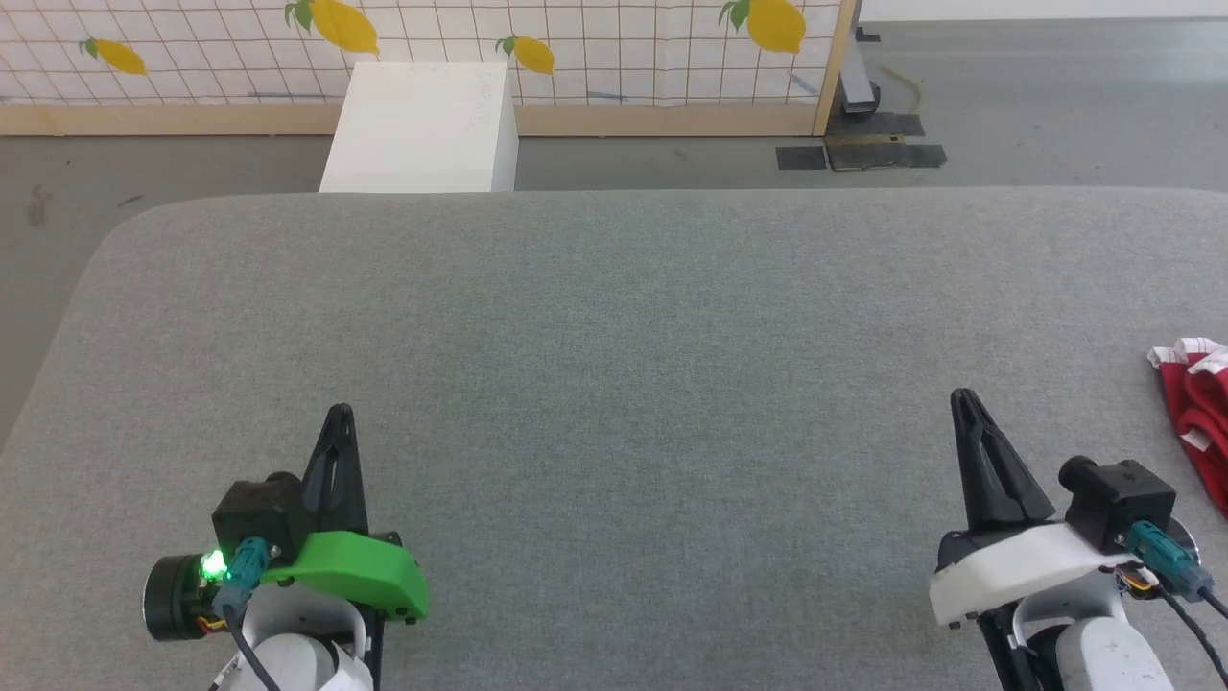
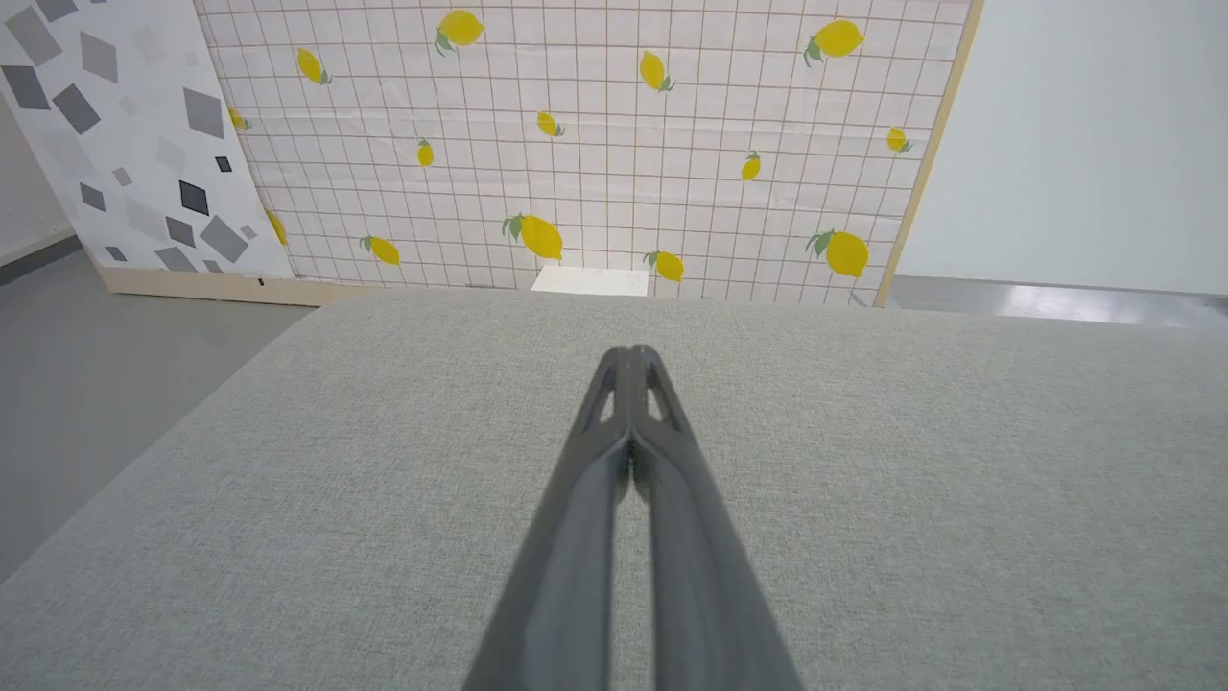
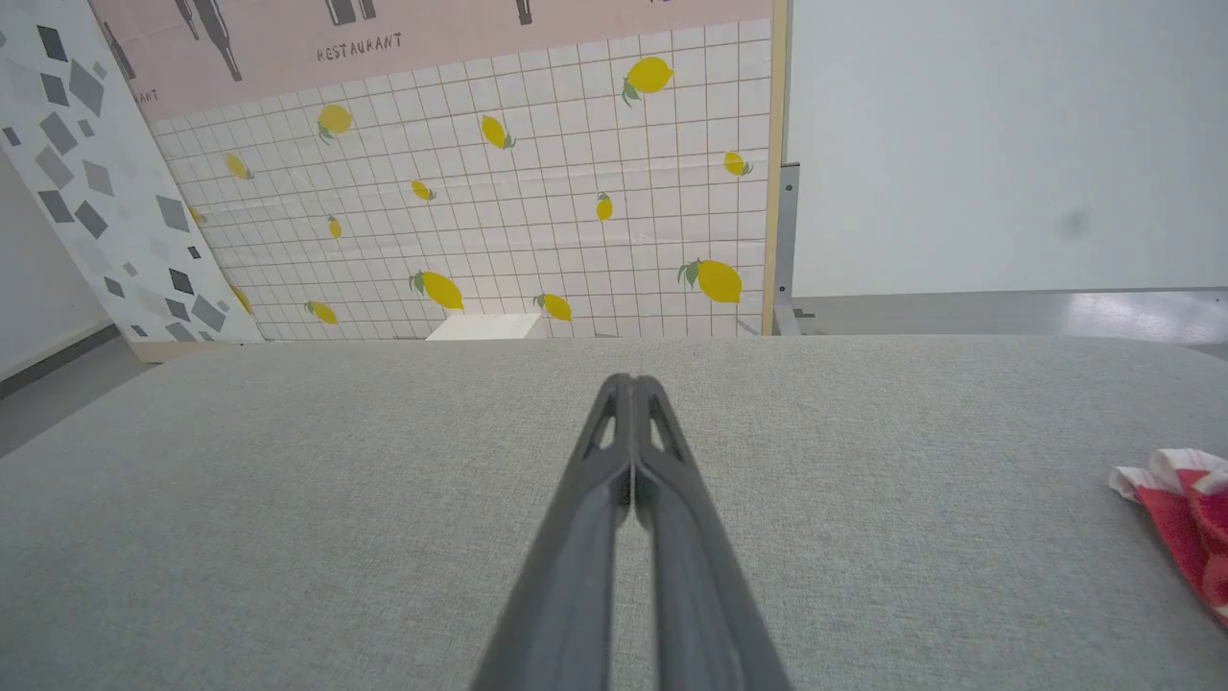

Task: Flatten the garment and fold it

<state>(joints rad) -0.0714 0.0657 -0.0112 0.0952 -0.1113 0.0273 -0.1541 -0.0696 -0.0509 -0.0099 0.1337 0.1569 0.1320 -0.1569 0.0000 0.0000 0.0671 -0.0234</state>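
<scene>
Pressed together and empty: left claw [image 1: 340, 413], right claw [image 1: 962, 397], over grey worktop [image 1: 614, 336]. Crumpled garment [image 1: 1199, 401] lying right of right claw, apart.

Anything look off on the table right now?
The bright red fabric shorts with white trim lie crumpled, not flat, on the grey padded table, to the right of the shut right gripper and partly cut off by the head view's border. Nothing else stands out.
</scene>
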